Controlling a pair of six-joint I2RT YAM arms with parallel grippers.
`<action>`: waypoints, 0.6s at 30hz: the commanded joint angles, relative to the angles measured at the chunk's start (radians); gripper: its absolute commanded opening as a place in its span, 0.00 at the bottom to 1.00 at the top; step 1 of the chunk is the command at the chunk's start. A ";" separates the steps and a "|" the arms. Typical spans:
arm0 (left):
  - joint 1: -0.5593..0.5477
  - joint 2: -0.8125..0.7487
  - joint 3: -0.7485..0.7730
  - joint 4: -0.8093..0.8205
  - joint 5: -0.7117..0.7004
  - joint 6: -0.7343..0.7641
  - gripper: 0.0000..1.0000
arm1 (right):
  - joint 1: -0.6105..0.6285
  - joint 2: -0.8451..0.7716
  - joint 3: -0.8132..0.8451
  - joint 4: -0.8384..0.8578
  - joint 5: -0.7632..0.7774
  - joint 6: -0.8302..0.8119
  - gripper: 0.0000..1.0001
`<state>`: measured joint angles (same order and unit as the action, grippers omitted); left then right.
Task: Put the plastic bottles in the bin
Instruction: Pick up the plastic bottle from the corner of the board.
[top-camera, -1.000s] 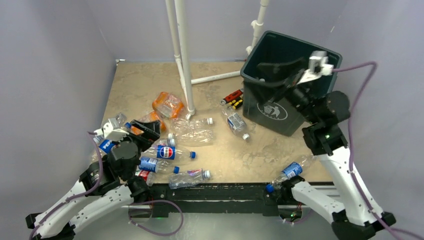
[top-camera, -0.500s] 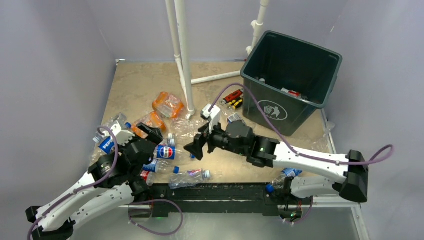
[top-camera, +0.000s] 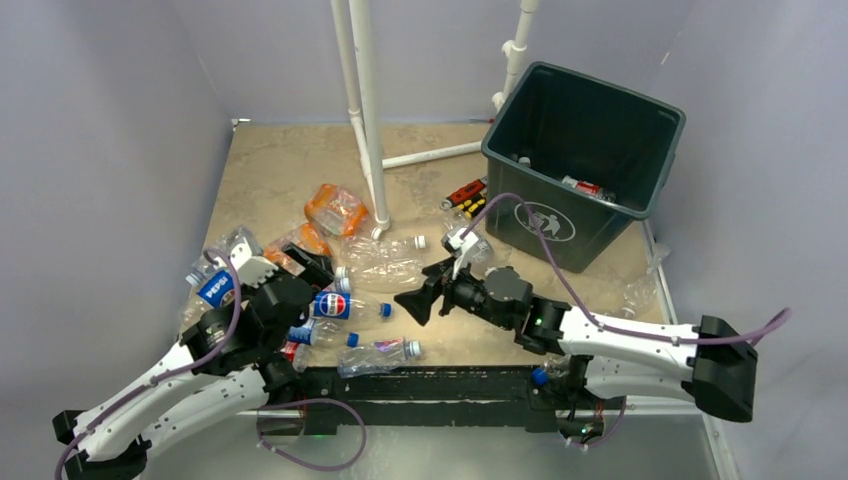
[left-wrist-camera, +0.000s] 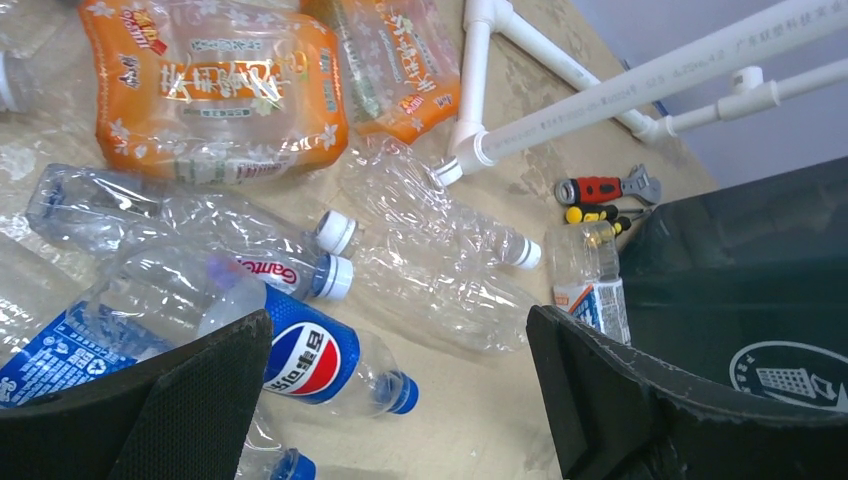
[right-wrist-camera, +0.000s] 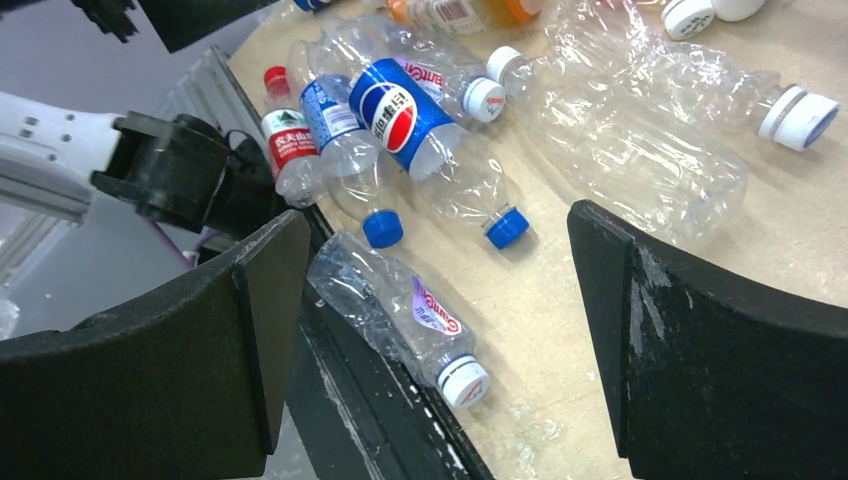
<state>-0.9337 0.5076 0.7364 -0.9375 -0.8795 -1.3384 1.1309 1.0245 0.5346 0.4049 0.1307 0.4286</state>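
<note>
Several crushed clear bottles lie on the table's left half. A Pepsi bottle (top-camera: 340, 305) lies below my open, empty left gripper (top-camera: 305, 268); the left wrist view shows it (left-wrist-camera: 300, 355) by the left finger, with the gripper (left-wrist-camera: 400, 315) above it. My right gripper (top-camera: 415, 298) is open and empty, well above the table. In its wrist view the jaws (right-wrist-camera: 437, 215) stand wide around a clear white-capped bottle (right-wrist-camera: 400, 305) at the front edge (top-camera: 378, 353). The bin (top-camera: 600, 230) stands at the back right with a bottle (top-camera: 585, 185) inside.
White PVC pipes (top-camera: 365, 120) stand at the back middle. Red, yellow and black tools (top-camera: 465, 195) lie beside the bin. Orange-labelled bottles (top-camera: 335, 208) lie left of the pipe. A large clear bottle (top-camera: 385, 265) lies mid-table. A black rail runs along the table's front edge.
The right arm swung from over the bin down to the table middle, then drew a little right and nearer. The left gripper shifted slightly over the bottle pile.
</note>
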 joint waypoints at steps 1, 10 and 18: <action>-0.002 0.034 -0.010 0.088 0.041 0.071 0.99 | 0.001 0.099 0.067 0.023 -0.007 -0.062 0.98; -0.002 0.023 -0.021 0.108 0.067 0.123 0.98 | 0.004 0.215 0.050 0.004 0.016 -0.084 0.93; -0.002 -0.035 0.006 0.064 0.065 0.131 0.97 | 0.013 0.220 0.013 -0.002 0.059 -0.043 0.89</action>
<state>-0.9337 0.4999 0.7216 -0.8604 -0.8146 -1.2358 1.1343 1.2583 0.5514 0.4053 0.1394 0.3737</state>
